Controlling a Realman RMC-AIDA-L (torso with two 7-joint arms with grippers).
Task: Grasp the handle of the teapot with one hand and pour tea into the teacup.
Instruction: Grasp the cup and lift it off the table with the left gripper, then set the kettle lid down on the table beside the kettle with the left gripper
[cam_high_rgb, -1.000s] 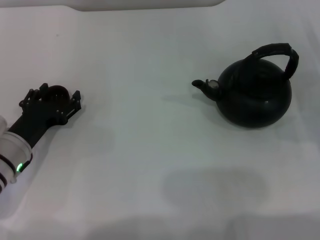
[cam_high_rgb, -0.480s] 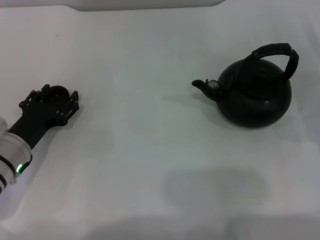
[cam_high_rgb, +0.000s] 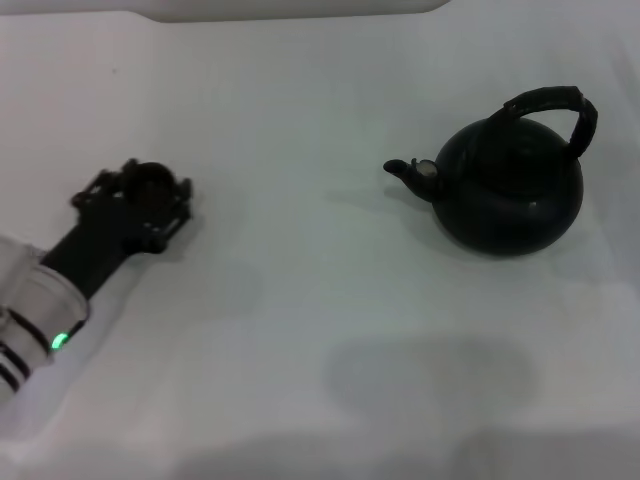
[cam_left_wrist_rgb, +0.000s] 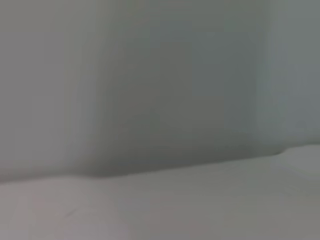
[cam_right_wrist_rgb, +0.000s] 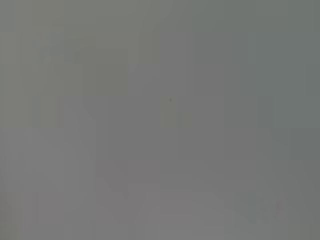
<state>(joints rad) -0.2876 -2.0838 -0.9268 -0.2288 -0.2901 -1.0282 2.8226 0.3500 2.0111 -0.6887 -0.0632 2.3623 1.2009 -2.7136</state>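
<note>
Your black left gripper, seemingly clamped on the tiny dark teacup, has shifted toward the bulbous black teapot, shortening the pour distance.

One teapot stands at the right of the head view, with one arched handle over its top and one short spout pointing toward the frame's middle. One claw, the left arm's, shows at the left of the frame. One white desk carries them. One small dark cup can be made out; it is between the claw's fingers.
</note>
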